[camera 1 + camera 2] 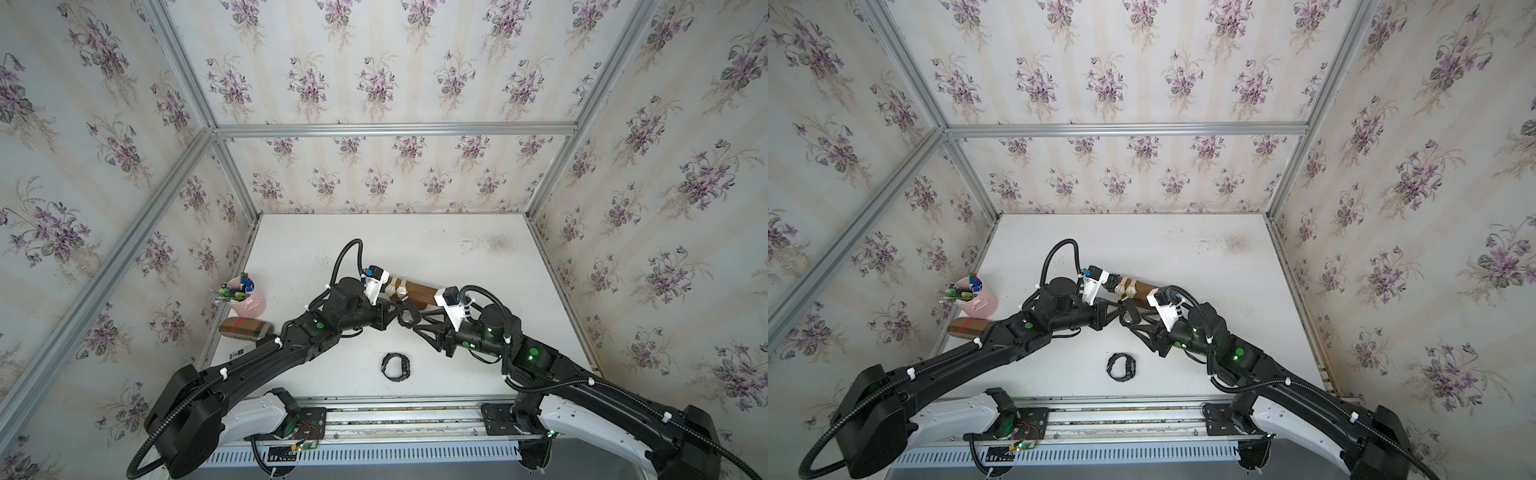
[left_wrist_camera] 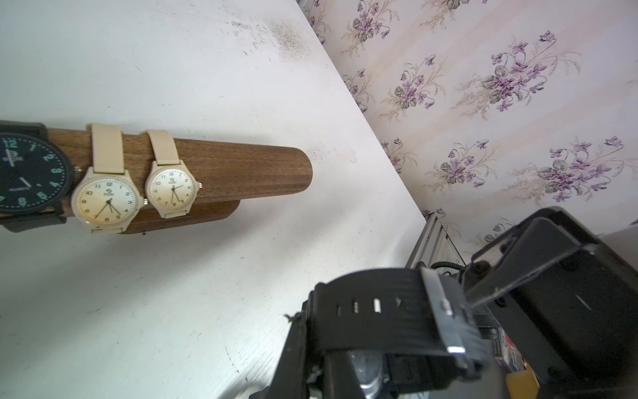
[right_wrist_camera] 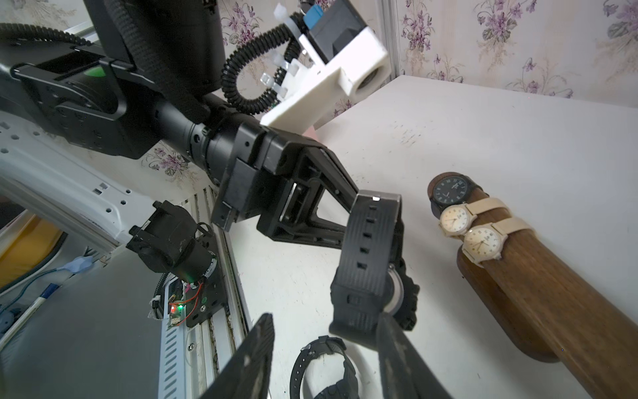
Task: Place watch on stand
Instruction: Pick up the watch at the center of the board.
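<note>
The left tool (image 3: 350,207) is clamped on the strap of the black watch (image 3: 366,262), held over the desk (image 1: 457,249) near the stand (image 3: 538,293). The right tool (image 3: 324,319) gapes around it, gripping nothing, in what looks like a handover. Next, the strap loop likely needs lining up with the stand's bare end.

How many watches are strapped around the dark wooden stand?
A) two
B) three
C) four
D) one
B: the left wrist view shows a black watch, a larger beige watch and a smaller beige watch strapped around the stand.
</note>
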`<state>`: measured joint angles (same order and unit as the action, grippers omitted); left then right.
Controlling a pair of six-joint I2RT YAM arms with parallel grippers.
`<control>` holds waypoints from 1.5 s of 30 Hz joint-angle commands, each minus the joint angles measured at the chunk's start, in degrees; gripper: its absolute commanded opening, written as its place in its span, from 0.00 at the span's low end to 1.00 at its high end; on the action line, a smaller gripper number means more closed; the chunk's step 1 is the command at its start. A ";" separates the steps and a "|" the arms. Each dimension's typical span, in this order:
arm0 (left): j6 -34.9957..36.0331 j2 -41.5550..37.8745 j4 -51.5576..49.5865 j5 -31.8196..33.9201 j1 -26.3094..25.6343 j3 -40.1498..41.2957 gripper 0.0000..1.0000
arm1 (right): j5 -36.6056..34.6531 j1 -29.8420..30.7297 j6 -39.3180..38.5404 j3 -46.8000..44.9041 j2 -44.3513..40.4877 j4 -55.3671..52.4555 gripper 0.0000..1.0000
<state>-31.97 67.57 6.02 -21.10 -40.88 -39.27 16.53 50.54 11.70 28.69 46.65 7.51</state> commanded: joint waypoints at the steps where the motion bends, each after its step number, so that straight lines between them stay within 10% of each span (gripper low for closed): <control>1: 0.37 0.62 3.92 -4.94 -0.08 -0.50 0.01 | 4.31 0.26 -2.47 1.00 1.45 3.36 0.43; 24: 4.37 -1.57 1.71 -11.22 0.28 -1.23 0.02 | 7.41 1.45 -3.61 -0.22 0.66 3.92 0.32; 33: 6.76 -0.56 -0.96 -9.64 0.06 -2.30 0.04 | 3.74 2.08 -1.65 0.93 2.26 4.48 0.00; 45: 20.78 -5.91 -6.35 6.80 -3.50 0.40 0.65 | 12.81 -0.23 7.94 5.57 8.95 5.57 0.00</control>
<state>-15.97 63.77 -1.80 -19.35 -44.34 -40.93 24.51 50.61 17.08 32.93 54.41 10.68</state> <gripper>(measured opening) 0.641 0.079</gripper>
